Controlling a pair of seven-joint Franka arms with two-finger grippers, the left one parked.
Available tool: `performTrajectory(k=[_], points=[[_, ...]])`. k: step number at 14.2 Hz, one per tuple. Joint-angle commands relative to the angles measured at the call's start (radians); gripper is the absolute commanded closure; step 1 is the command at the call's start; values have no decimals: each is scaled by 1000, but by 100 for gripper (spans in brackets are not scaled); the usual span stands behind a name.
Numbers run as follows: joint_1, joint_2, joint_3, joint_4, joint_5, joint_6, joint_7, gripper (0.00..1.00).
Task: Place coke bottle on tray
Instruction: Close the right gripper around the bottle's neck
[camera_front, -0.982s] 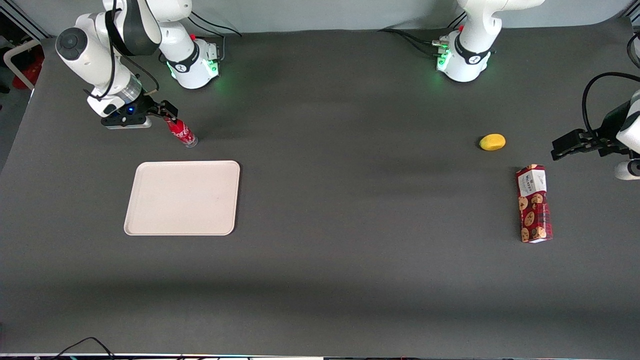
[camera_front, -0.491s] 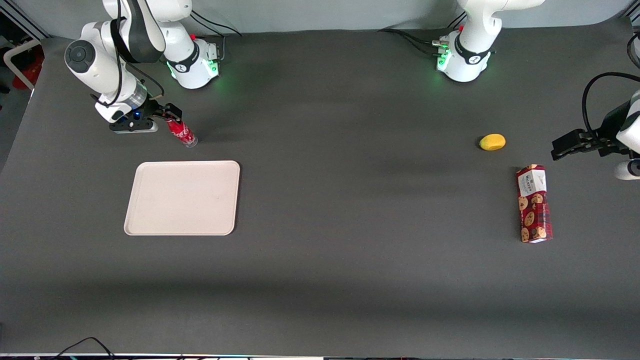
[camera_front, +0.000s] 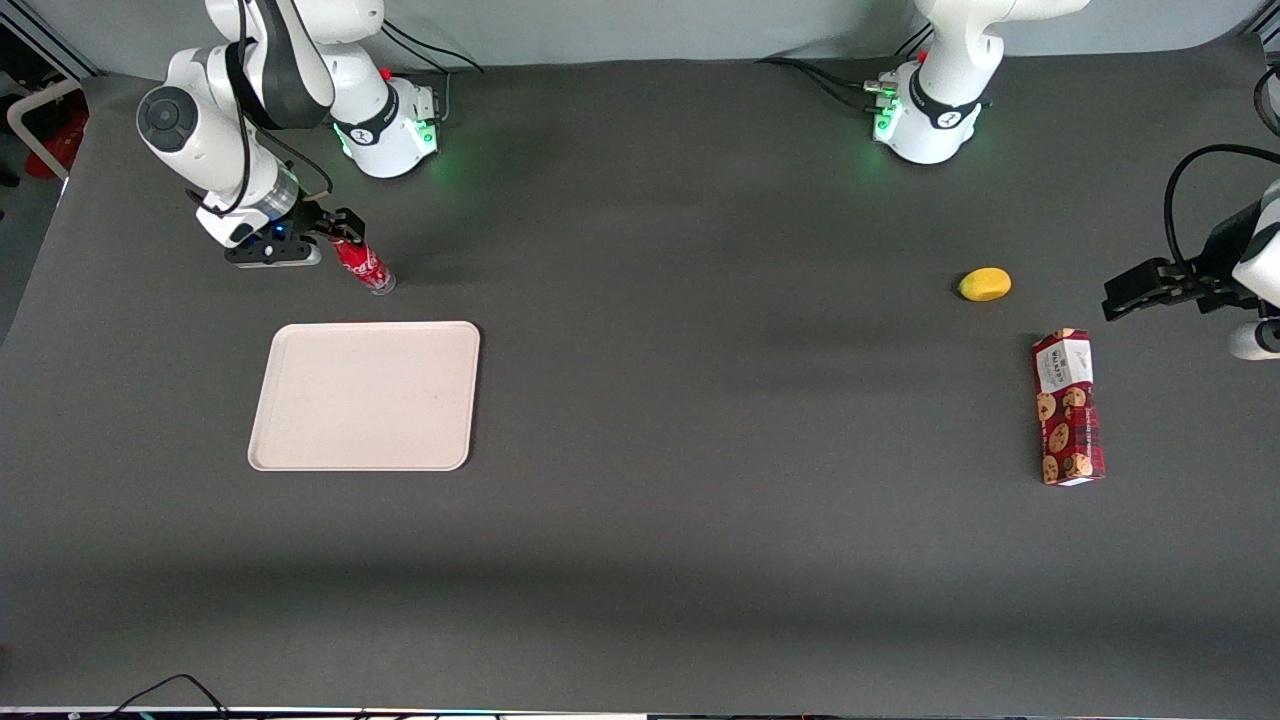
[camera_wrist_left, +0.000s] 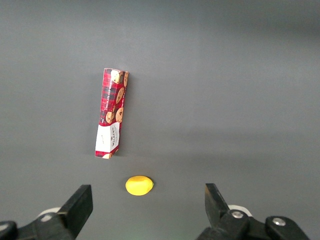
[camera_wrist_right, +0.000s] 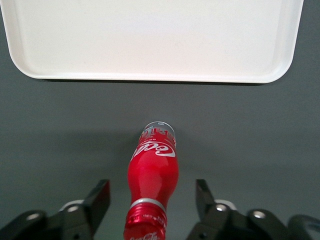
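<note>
**Coke bottle between spread fingers, tray empty**

While the small slim red coke bottle with white script logo (camera_front: 364, 266) stands upright on the dark grey table cloth (camera_front: 700, 400), the black two-finger gripper of the right arm (camera_front: 337, 229) is placed at the level of its red cap. In the right wrist view the bottle (camera_wrist_right: 152, 187) is seen between the two black fingers (camera_wrist_right: 98, 202), and a clear gap of grey cloth is visible on each side of it, so the fingers are spread wide and do not touch the bottle. The clear base of the bottle rests on the cloth.

The flat rectangular beige tray with rounded corners and a low raised rim (camera_front: 290, 455) lies near the bottle, nearer to the front camera than it, and a strip of cloth is seen between them. In the right wrist view the rim of the tray (camera_wrist_right: 150, 77) is also apart from the bottle. Nothing is seen on the tray.

Toward the parked arm's end of the table, a small yellow oval fruit-like object (camera_front: 985, 284) is seen, and a long red box printed with cookies (camera_front: 1068, 408) lies flat near it, nearer to the front camera. Both are well apart from the bottle and the tray.
</note>
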Motion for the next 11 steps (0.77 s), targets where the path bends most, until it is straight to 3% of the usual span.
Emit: performTrajectory(k=[1, 4, 9, 11], points=[[-13, -14, 12, -59, 6, 46, -6, 36], [-13, -10, 12, -59, 9, 44, -6, 48], [-9, 1, 14, -57, 22, 43, -6, 94], [-5, 1, 14, -51, 23, 39, -4, 100]])
